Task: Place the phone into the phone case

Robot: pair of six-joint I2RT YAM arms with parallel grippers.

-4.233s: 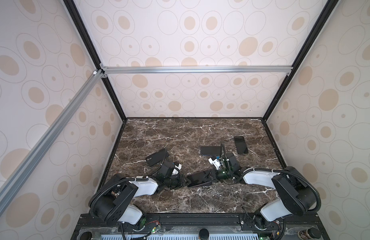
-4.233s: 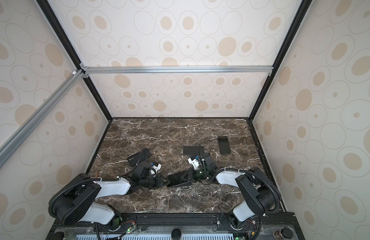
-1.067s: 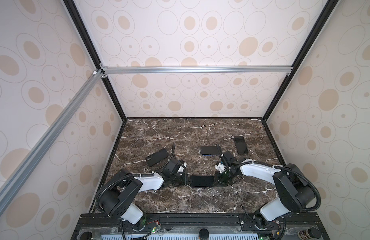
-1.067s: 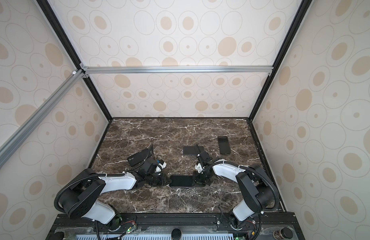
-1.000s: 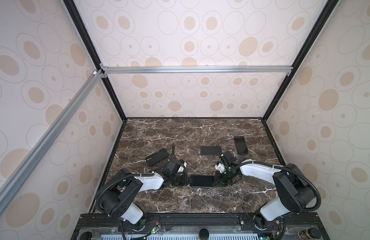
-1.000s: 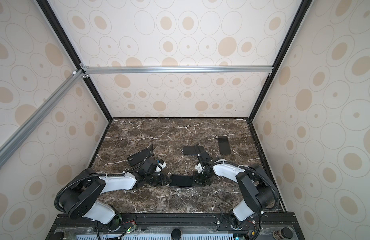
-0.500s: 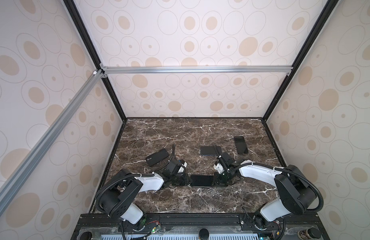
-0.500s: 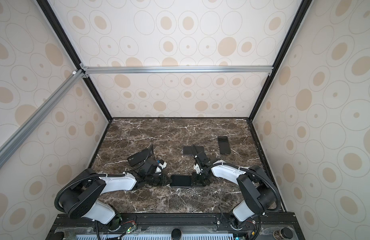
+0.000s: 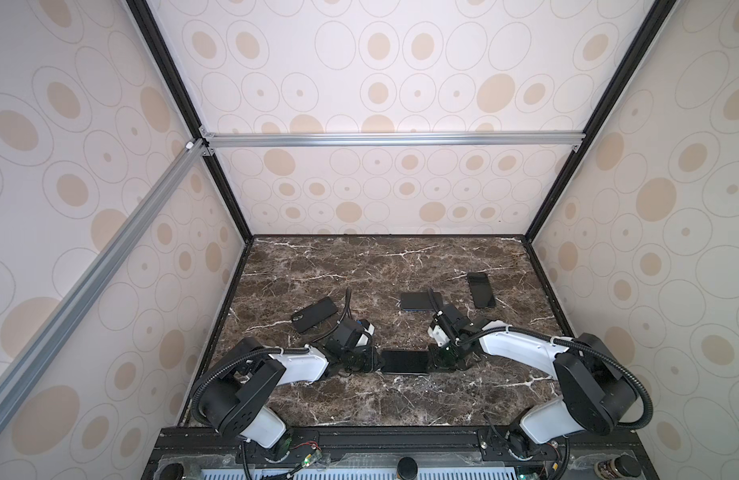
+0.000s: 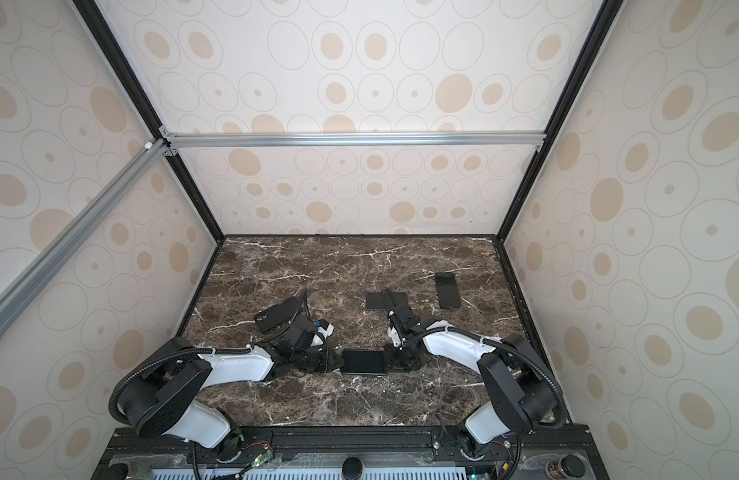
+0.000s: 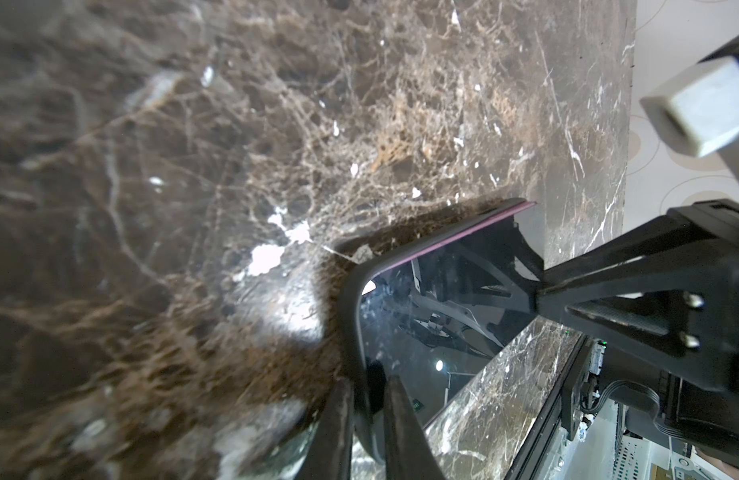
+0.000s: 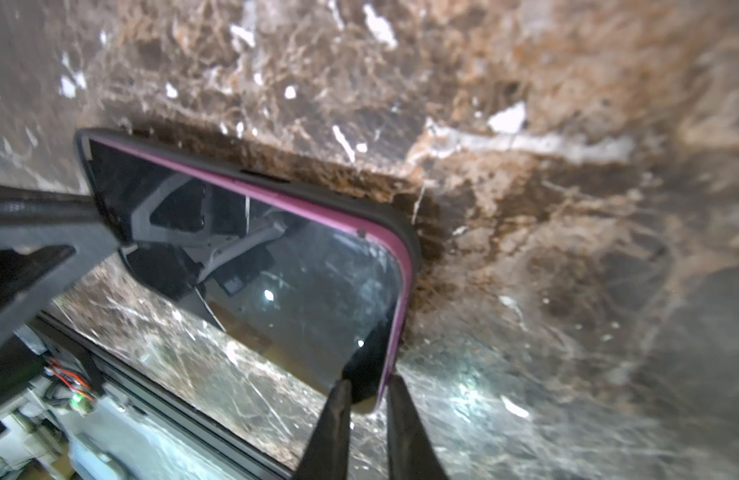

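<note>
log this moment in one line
phone: flat on table, partly in case | left claw: shut on phone | right claw: shut on phone

Phone [image 9: 404,361], purple-edged, screen up, only partly seated in black case [image 11: 353,324], lying flat on table [image 9: 359,270], front centre

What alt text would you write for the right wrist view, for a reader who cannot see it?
A dark-screened phone with a magenta rim lies only partly in a black phone case on a brown marble table. The right gripper pinches one end of it; the left gripper grips the opposite end.
</note>
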